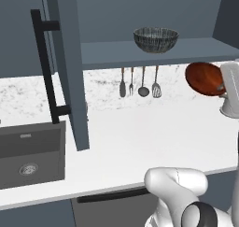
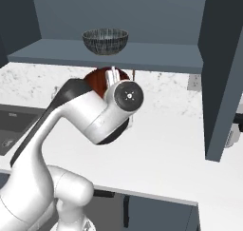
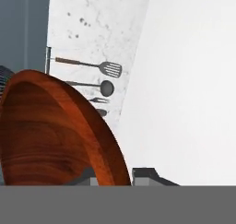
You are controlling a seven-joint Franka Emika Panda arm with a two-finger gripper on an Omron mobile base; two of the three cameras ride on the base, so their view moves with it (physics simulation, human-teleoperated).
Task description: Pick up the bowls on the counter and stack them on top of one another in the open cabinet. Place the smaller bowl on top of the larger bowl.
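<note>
The cabinet (image 1: 154, 51) stands open above and ahead of my fingers, and its shelf already carries the larger bowl (image 1: 156, 39), upright and alone. So half the job looks done: the big grey bowl is in its place, and what remains is to bring the smaller bowl (image 1: 204, 78) up and set it inside.

That small reddish-brown bowl is off the counter (image 1: 140, 137), tilted on edge in the air, with its rim pinched in my gripper (image 3: 114, 174). In the hand view one finger (image 3: 146, 175) sits on the outer side of the rim and the other on the inner side, so I take it my fingers are clamped on the rim, though the grey band hides the tips themselves and I cannot see the contact.

For room: the white worktop is broad and bare well below my fingers. The shelf's front edge is higher than the bowl I hold, so I judge I must lift above that lip before reaching in, then level the bowl. The opening above the grey bowl looks tall enough in the right base view. The open door (image 1: 67, 67) with its black bar handle (image 1: 46, 67) hangs well off to one side of my fingers; a second door edge (image 2: 223, 73) stands on the other side. The hanging utensils (image 1: 139, 83) on the wall lie beyond my fingers, under the shelf.
</note>
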